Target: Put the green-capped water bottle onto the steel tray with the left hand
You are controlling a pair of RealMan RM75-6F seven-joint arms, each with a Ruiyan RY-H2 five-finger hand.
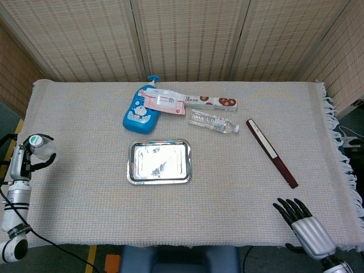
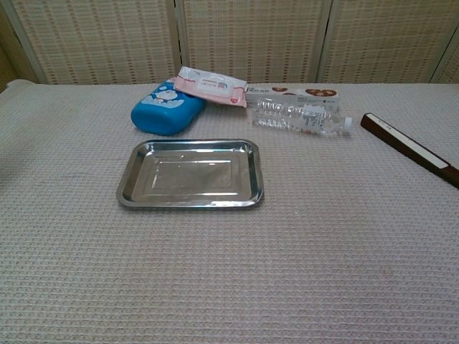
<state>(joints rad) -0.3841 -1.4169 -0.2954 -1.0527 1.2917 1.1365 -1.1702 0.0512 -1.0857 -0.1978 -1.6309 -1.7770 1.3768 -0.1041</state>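
Observation:
In the head view my left hand (image 1: 25, 162) grips the clear water bottle with the green cap (image 1: 37, 140) at the table's far left edge, the bottle upright. The steel tray (image 1: 158, 162) lies flat in the middle of the cloth, well to the right of that hand; the tray (image 2: 190, 173) also shows in the chest view, with nothing on it. The chest view shows neither the left hand nor its bottle. My right hand (image 1: 301, 224) hovers at the front right corner, fingers spread and holding nothing.
Behind the tray lie a blue pump bottle (image 1: 140, 111), a pink wipes pack (image 1: 165, 102), a long snack box (image 1: 210, 102) and a second clear bottle (image 1: 213, 121) on its side. A dark red flat stick (image 1: 271, 152) lies at the right. The cloth's fringe (image 1: 341, 148) marks the right edge.

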